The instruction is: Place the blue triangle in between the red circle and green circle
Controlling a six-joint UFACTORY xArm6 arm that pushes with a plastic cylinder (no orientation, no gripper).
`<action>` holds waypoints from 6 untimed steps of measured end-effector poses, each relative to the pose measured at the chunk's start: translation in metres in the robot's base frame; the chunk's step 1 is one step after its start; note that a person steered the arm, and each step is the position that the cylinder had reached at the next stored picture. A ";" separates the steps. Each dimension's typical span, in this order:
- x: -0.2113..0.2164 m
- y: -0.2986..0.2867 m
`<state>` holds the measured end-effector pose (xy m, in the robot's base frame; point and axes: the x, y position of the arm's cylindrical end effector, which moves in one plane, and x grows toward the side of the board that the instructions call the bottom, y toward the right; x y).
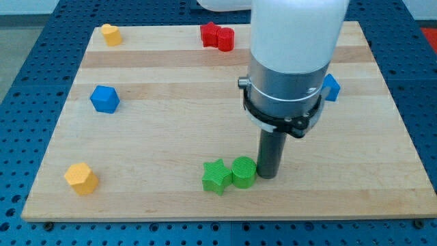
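The blue triangle (332, 87) peeks out at the view's right, partly hidden behind the arm's body. The green circle (243, 171) lies near the view's bottom middle, touching a green star (216, 176) on its left. The red circle (226, 39) is at the view's top, touching a red star (211, 33) on its left. My tip (267, 174) rests on the board just right of the green circle, touching or nearly touching it, far below and left of the blue triangle.
A blue cube-like block (104, 99) sits at the view's left. A yellow block (110, 33) is at the top left, another yellow block (81, 178) at the bottom left. The wooden board (171, 116) ends close below the green blocks.
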<state>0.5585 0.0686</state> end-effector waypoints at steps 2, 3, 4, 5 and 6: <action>-0.060 0.182; -0.121 0.255; -0.169 0.229; -0.169 0.118; -0.169 -0.012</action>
